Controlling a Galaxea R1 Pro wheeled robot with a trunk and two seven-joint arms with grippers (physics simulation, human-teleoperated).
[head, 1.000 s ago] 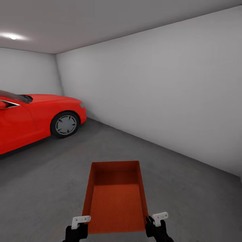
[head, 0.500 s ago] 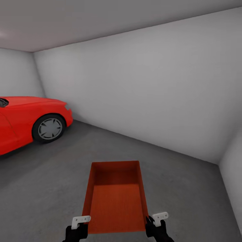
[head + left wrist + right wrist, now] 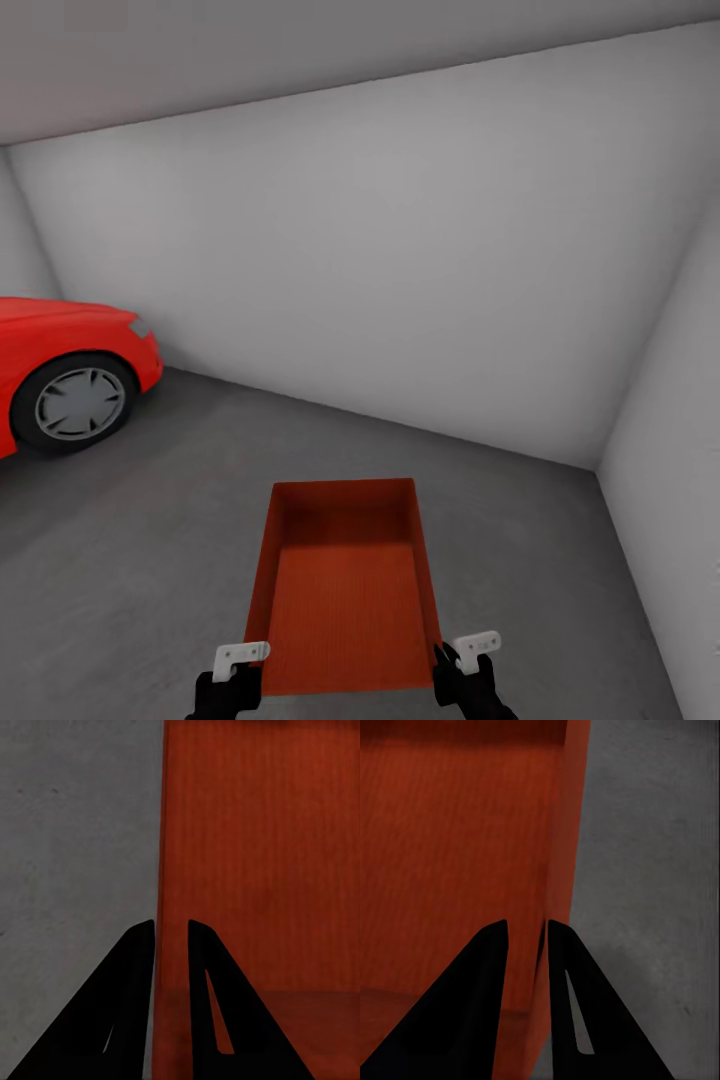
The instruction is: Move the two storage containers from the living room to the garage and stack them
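Note:
One orange-red lidless storage container (image 3: 345, 590) hangs in front of me above the garage's dark grey concrete floor (image 3: 130, 560). My left gripper (image 3: 238, 665) is shut on its near left wall and my right gripper (image 3: 462, 655) on its near right wall. In the left wrist view the left gripper (image 3: 171, 926) pinches the thin wall edge, with the container's inside (image 3: 262, 855) on one side and floor (image 3: 75, 832) on the other. The right wrist view mirrors this: the right gripper (image 3: 526, 924), the container (image 3: 457, 840), the floor (image 3: 652, 855). The second container is out of view.
A red car (image 3: 60, 385) stands at the far left, its front wheel showing. A plain pale grey wall (image 3: 400, 260) runs across ahead and meets a second wall (image 3: 670, 480) in a corner at the right. Bare concrete lies between me and both walls.
The head view has swung right: the car has slid toward the left edge and the right corner has come into view. The container and both grippers keep their places in the picture.

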